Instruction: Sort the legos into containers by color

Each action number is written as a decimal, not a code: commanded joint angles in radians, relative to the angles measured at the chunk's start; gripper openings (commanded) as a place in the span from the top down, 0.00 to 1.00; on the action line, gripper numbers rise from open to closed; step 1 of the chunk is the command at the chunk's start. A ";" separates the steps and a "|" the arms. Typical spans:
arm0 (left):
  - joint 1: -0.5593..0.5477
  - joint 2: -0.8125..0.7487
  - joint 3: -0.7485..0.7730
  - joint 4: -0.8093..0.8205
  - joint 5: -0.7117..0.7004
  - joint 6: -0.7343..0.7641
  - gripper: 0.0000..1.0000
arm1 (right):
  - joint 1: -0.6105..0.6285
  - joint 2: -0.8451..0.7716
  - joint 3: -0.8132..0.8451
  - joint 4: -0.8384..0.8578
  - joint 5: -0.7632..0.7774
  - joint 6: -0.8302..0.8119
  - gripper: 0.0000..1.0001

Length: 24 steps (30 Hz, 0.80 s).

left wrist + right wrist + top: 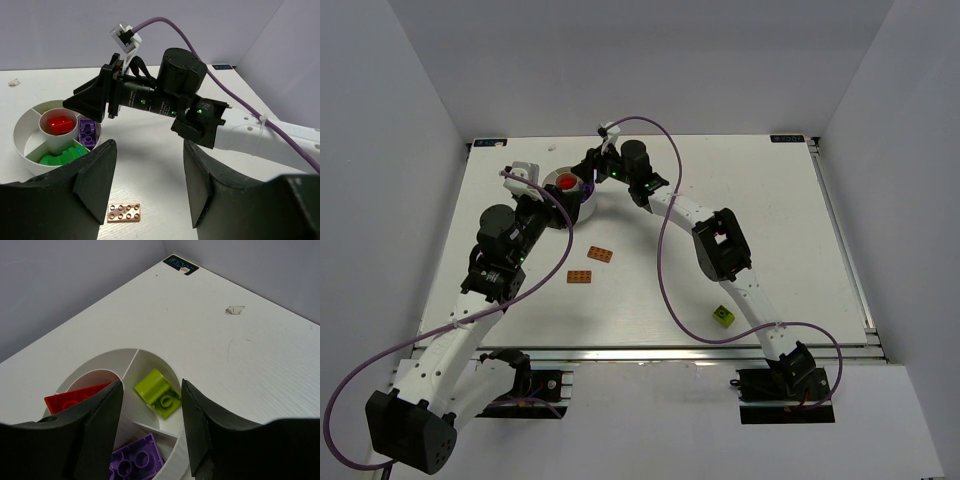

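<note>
The round white divided dish (552, 181) stands at the back left. It holds a red piece (60, 124), a purple brick (87, 132), a green piece (59, 158) and a lime-green block (159, 392). Two orange plates (601, 254) (582, 277) lie flat on the table in front of it. A lime-green brick (723, 316) lies at the near right. My right gripper (150, 410) is open and empty above the dish, over the lime block. My left gripper (149, 165) is open and empty, beside the dish, above one orange plate (124, 212).
The right arm (240, 132) reaches across behind the left gripper, its gripper (82, 102) over the dish rim (22, 125). A purple cable (665, 260) loops over the table. A scrap of tape (234, 310) lies beyond the dish. Grey walls enclose the table.
</note>
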 commanded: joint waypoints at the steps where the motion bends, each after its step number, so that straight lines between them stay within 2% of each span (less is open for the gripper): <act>1: 0.005 -0.003 0.002 0.012 0.013 -0.006 0.35 | 0.002 -0.008 0.018 0.040 0.002 0.001 0.44; 9: 0.007 -0.005 -0.001 0.012 0.004 -0.002 0.36 | -0.031 -0.086 0.013 -0.022 -0.030 -0.042 0.41; 12: 0.007 -0.005 -0.008 0.023 0.006 0.000 0.42 | -0.071 -0.187 -0.039 -0.138 -0.128 -0.189 0.34; 13: 0.007 -0.006 -0.014 0.026 0.010 0.001 0.57 | -0.084 -0.223 -0.060 -0.185 -0.172 -0.236 0.32; 14: 0.007 -0.006 -0.015 0.031 0.016 0.001 0.68 | -0.097 -0.259 -0.086 -0.237 -0.236 -0.352 0.31; 15: 0.007 -0.003 -0.015 0.034 0.019 -0.003 0.81 | -0.122 -0.349 -0.167 -0.342 -0.353 -0.411 0.29; 16: 0.007 0.004 -0.015 0.034 0.019 -0.005 0.99 | -0.134 -0.405 -0.222 -0.396 -0.402 -0.471 0.28; 17: 0.007 0.008 -0.014 0.032 0.030 -0.006 1.00 | -0.142 -0.519 -0.279 -0.471 -0.445 -0.634 0.26; 18: 0.007 0.011 -0.014 0.034 0.038 -0.011 1.00 | -0.142 -0.584 -0.347 -0.586 -0.453 -0.710 0.22; 19: 0.008 0.015 -0.014 0.035 0.044 -0.014 1.00 | -0.142 -0.661 -0.531 -0.608 -0.437 -0.770 0.11; 20: 0.008 0.021 -0.014 0.040 0.056 -0.017 1.00 | -0.142 -0.811 -0.636 -0.610 -0.415 -0.808 0.11; 21: 0.008 0.024 -0.012 0.037 0.058 -0.018 1.00 | -0.142 -0.880 -0.739 -0.612 -0.370 -0.857 0.11; 22: 0.008 0.028 -0.012 0.035 0.058 -0.020 0.93 | -0.142 -0.951 -0.915 -0.615 -0.333 -0.871 0.11; 23: 0.010 0.031 -0.009 0.032 0.053 -0.022 0.71 | -0.142 -1.014 -0.991 -0.612 -0.296 -0.872 0.11; 24: 0.010 0.034 -0.008 0.031 0.047 -0.025 0.58 | -0.144 -1.125 -1.054 -0.628 -0.230 -0.878 0.11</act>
